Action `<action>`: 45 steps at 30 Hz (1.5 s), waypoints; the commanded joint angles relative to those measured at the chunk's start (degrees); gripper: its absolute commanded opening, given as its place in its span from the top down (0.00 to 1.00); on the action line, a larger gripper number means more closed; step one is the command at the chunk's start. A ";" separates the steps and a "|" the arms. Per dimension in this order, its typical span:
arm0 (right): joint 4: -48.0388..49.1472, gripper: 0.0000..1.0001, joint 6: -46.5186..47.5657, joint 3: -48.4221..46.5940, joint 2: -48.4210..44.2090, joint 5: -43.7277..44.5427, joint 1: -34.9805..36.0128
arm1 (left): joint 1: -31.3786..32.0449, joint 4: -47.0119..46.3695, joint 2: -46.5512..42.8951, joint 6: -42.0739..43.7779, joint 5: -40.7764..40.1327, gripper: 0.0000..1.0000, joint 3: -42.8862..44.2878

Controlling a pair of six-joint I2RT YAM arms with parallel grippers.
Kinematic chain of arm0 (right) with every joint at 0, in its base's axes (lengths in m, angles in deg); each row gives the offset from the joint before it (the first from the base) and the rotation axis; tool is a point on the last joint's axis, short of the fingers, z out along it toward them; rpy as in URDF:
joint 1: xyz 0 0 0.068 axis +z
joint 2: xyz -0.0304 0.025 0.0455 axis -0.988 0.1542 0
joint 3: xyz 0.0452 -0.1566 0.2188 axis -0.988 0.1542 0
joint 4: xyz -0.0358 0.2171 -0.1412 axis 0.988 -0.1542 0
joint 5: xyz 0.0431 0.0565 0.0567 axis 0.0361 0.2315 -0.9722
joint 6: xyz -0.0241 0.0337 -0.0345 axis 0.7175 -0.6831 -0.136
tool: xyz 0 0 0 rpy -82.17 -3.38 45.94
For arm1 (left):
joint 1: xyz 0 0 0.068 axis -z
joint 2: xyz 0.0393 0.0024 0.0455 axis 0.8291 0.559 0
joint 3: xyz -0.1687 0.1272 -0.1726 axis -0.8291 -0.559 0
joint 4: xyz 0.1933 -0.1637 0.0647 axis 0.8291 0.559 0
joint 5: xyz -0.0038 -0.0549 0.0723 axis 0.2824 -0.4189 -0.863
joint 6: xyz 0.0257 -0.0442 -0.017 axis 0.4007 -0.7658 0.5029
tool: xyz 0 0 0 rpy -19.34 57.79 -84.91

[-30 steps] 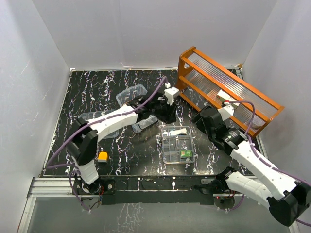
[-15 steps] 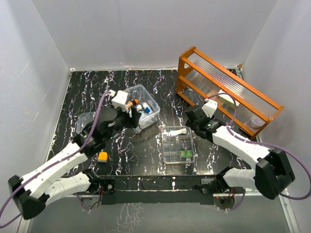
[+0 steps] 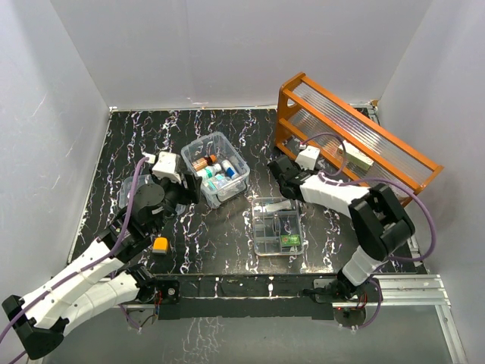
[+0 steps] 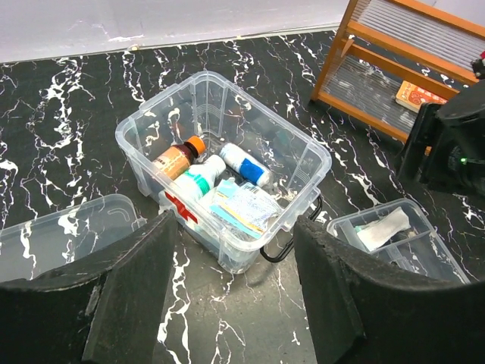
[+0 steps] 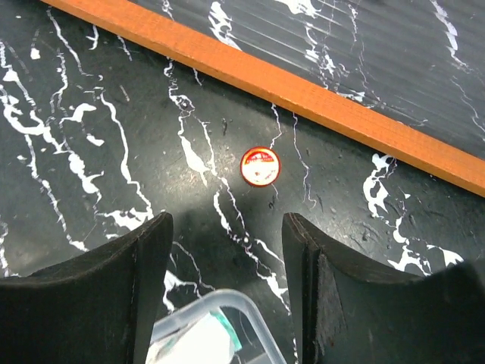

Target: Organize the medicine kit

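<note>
1. The box [image 4: 294,155] stands without its lid at mid-table, toward the far side, with a red cross [image 4: 180,205] on its near wall.
2. Inside it lie a brown bottle with an orange cap [image 4: 178,158], a white bottle with a green label [image 4: 198,180], a white-and-blue tube [image 4: 244,165] and a flat pale-blue packet [image 4: 246,208].
3. The lid [image 4: 61,231] lies flat on the table [image 3: 129,136] just left of the box and holds nothing.
4. The tray [image 3: 256,227] sits apart from the box, to its right and nearer the front edge. A white packet [image 4: 383,226] lies in a far compartment and a small green item [image 3: 290,240] in the near right one.
5. The rack [image 3: 345,121] stands slantwise in the far right corner, with a small orange carton [image 4: 417,95] on its shelf.
6. A round red-and-white disc [image 5: 260,167] lies on the table between the rack's base rail and the tray's corner.
7. A yellow block [image 3: 160,244] sits near the front left edge.
8. The left claw [image 4: 233,227] hangs just before the box, its jaws apart and gripping nothing.
9. The right claw [image 5: 225,227] hangs over the gap between tray and rack, its jaws apart, with nothing in them.
10. Bare table shows along the far left, and between the box and the tray.
</note>
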 commanded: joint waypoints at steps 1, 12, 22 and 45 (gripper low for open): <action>2.44 0.42 -1.65 -3.59 4.18 7.66 -0.47 | -0.01 0.39 -1.71 -0.32 -1.28 0.38 1.10; 4.76 0.47 -5.73 -2.02 9.72 6.15 -3.31 | -0.01 0.50 -1.89 -0.96 -0.47 0.38 0.98; 7.86 0.54 -6.87 -0.77 11.98 1.81 -5.98 | -0.01 0.37 -1.23 -0.86 -0.56 0.38 0.96; 5.68 0.75 -2.24 -0.90 5.50 0.43 -2.41 | -0.01 0.31 -0.56 -0.88 -0.64 0.37 0.85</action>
